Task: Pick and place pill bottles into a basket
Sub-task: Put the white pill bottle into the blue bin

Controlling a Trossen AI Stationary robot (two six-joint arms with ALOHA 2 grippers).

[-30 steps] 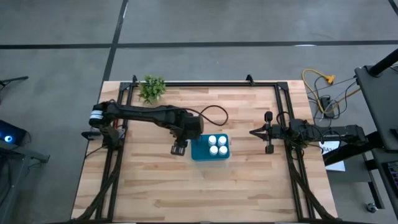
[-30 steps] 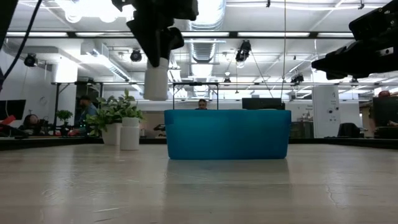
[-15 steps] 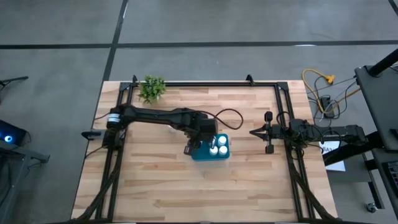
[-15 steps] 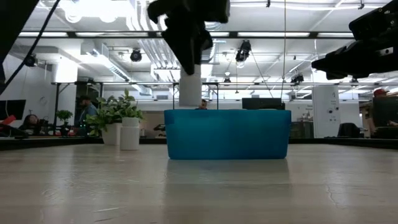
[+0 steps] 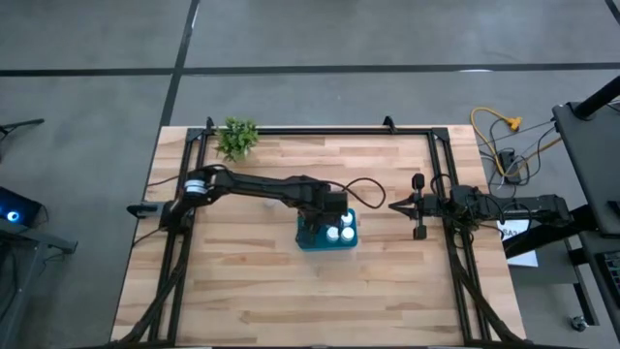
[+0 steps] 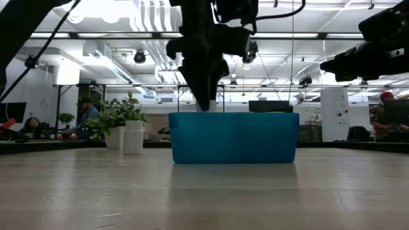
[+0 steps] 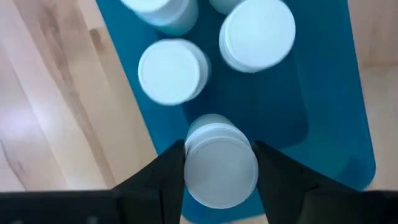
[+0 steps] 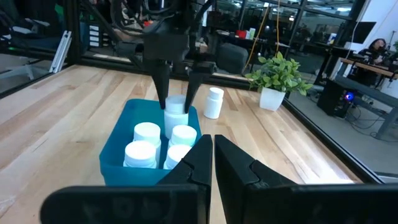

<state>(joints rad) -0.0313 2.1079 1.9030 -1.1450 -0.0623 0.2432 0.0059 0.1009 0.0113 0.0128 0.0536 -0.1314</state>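
Observation:
The teal basket [image 5: 305, 242] stands mid-table and holds several upright white pill bottles [image 8: 147, 132]. My left gripper [image 5: 315, 221] reaches down into the basket's left part, shut on one more pill bottle [image 7: 221, 163]. That bottle also shows between the fingers in the right wrist view [image 8: 176, 106]. In the low view the basket wall [image 6: 233, 137] hides it. Another pill bottle [image 6: 133, 137] stands on the table, to the left of the basket. My right gripper [image 5: 392, 206] waits shut at the table's right side. My left gripper pinches the pill bottle by its upper sides [image 7: 193, 165], just under the cap, between its two fingers [image 7: 277, 174]. The fingers come from above, pointing down. The bottle hangs upright with its lower part inside the basket; whether it touches the floor is hidden.
A small green plant [image 5: 237, 138] in a white pot stands at the table's far left corner. Black frame rails [image 5: 320, 130] run along the far edge and both sides. Bare wood lies in front of the basket, toward the near edge.
My left gripper has carried the pill bottle toward the table's right edge, from beside the basket's left wall to over it, and has sunk down until the bottle dips below the rim. The bottle has stayed upright in the shut fingers.

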